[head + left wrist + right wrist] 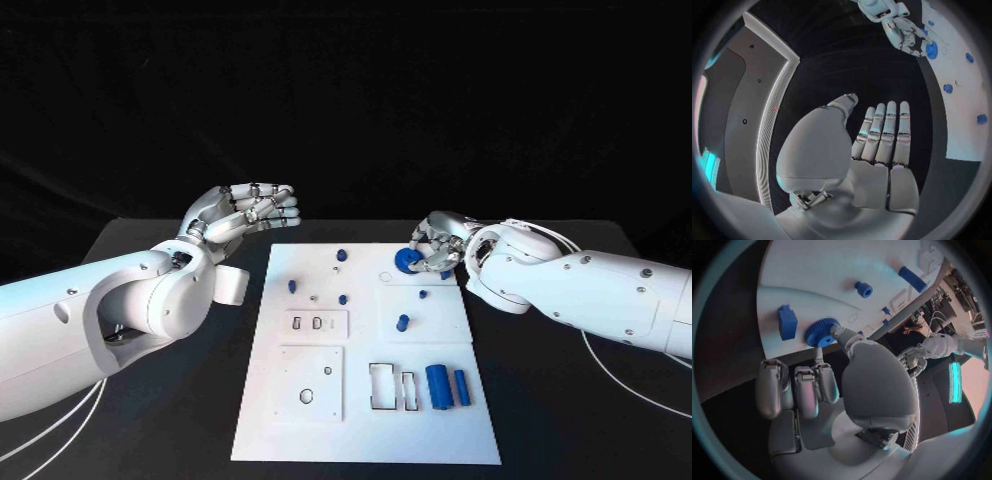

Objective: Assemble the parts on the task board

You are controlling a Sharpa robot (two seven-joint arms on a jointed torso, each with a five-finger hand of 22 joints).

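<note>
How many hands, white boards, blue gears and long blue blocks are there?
Hands: 2, left hand and right hand
Board: 1
Gear: 1
Long blocks: 2
Total: 6

Blue gear (pixel 408 261) partly hidden by right robot hand (pixel 437 246), small pegs (pixel 342 255) indistinct

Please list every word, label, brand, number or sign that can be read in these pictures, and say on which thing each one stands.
There are none to read.
Task board: outlined slots and holes, no letters or numbers.
Blue gear, held by the right hand: no marking.
Left hand: no label or brand visible.
</note>
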